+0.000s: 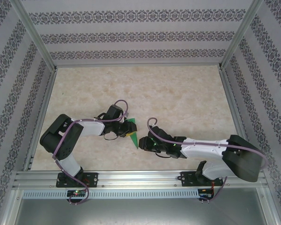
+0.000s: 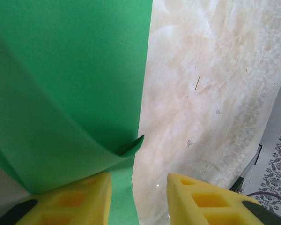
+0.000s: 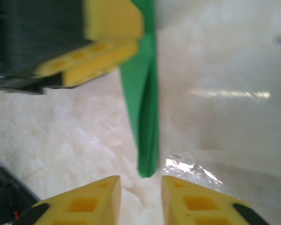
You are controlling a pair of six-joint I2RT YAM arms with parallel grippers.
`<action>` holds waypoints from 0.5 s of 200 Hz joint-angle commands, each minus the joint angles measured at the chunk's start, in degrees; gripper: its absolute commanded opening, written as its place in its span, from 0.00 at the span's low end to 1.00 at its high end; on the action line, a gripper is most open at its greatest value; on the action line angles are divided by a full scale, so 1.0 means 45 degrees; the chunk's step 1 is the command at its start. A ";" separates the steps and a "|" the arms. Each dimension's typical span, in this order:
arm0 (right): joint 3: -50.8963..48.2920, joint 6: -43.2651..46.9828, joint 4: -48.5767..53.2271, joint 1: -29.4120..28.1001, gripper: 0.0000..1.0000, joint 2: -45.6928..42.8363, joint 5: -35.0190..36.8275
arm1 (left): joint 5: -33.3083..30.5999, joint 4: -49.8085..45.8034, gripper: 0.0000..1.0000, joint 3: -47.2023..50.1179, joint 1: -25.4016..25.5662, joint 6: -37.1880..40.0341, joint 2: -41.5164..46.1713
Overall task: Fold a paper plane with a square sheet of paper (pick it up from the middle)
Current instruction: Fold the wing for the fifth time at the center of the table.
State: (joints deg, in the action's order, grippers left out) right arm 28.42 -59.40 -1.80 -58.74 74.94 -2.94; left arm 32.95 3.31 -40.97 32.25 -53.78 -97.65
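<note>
The paper plane (image 1: 132,131) lies on the table (image 1: 178,93) directly between the two grippers. Its wide end is at the left gripper (image 2: 138,199) and its pointed end is just ahead of the right gripper (image 3: 140,197).

Left gripper: jaws apart, bare table visible in the gap. The green edge runs into that gap and one yellow finger (image 2: 70,201) sits over the paper. It is likely pinning the paper flat so the folded layers don't spring, though contact is not certain because the view is too close. A loose flap (image 2: 130,146) curls up just in front of that finger, so the crease there looks unset.

Right gripper: jaws slightly parted, nothing between them, nose tip lined up with the gap.

Judgement: one arm anchors the tail while the other is placed to pinch or press the nose along the ridge. The plane looks mostly folded, narrow, with a central ridge.
</note>
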 commanded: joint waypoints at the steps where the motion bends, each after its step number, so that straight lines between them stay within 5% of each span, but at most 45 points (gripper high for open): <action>1: 0.0317 0.1157 0.0359 0.0112 0.15 -0.0167 -0.0157 | -0.0623 -0.0600 0.37 -0.0113 -0.0141 0.0447 -0.0427; 33: 0.0651 0.0794 -0.1851 0.0443 0.06 0.1355 -0.1405 | -0.0638 -0.0733 0.37 -0.0192 -0.0138 0.0524 -0.0412; 100: 0.1575 -0.0120 -0.4007 0.0920 0.02 0.4545 -0.2820 | -0.0603 -0.0745 0.37 -0.0195 -0.0143 0.0546 -0.0488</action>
State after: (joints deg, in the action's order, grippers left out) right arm 35.33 -57.63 -13.52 -56.05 92.60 -11.88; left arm 32.91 2.90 -41.47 32.25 -52.95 -97.95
